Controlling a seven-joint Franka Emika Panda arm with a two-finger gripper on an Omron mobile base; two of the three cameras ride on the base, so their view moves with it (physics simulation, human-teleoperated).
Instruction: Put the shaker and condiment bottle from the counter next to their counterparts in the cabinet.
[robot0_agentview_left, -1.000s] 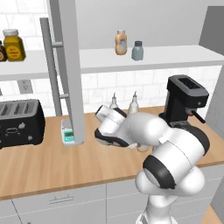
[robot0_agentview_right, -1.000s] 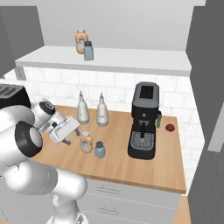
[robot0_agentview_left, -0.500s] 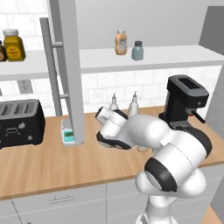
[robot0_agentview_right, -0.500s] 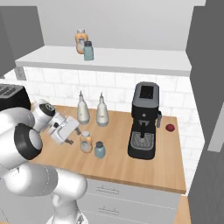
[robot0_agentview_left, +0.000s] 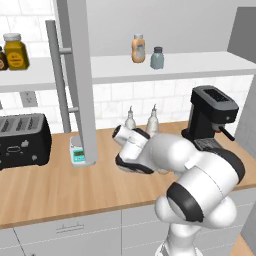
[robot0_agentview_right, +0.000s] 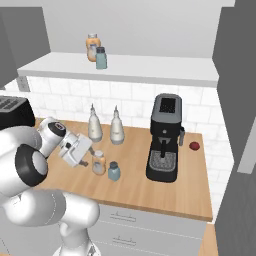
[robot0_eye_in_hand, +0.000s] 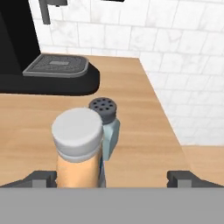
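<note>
Hand view looks along my fingers (robot0_eye_in_hand: 111, 177), whose two dark tips stand wide apart at the bottom edge with nothing clamped between them. Close ahead, toward my one tip, rises the bottle (robot0_eye_in_hand: 78, 151), orange with a pale grey cap. Just behind it and touching its side in this view stands the shaker (robot0_eye_in_hand: 107, 124), pale blue-grey with a dark holed cap. Both stand upright on the tabletop (robot0_eye_in_hand: 131, 87). Beyond them sits the black coffee machine (robot0_eye_in_hand: 39, 57), its drip tray facing me, against the white tiled wall.

From the right base view, the bottle (robot0_agentview_right: 98, 162) and shaker (robot0_agentview_right: 114, 171) stand side by side near the front of the tabletop (robot0_agentview_right: 150, 185), and my hand (robot0_agentview_right: 75, 148) hovers just beside the bottle, low over the wood. Two white spouted bottles (robot0_agentview_right: 105, 127) stand behind, near the wall, and the coffee machine (robot0_agentview_right: 165, 145) is to the side, with a small red thing (robot0_agentview_right: 194, 146) beyond it.

Up on the cabinet shelf (robot0_agentview_right: 150, 75) stand the twin bottle (robot0_agentview_right: 91, 47) and twin shaker (robot0_agentview_right: 101, 58), close together. In the left base view the grey door (robot0_agentview_left: 77, 75) stands swung out with its long bar handle, a toaster (robot0_agentview_left: 22, 140) sits at the far side, and an amber jar (robot0_agentview_left: 15, 51) is on the shelf past the door.
</note>
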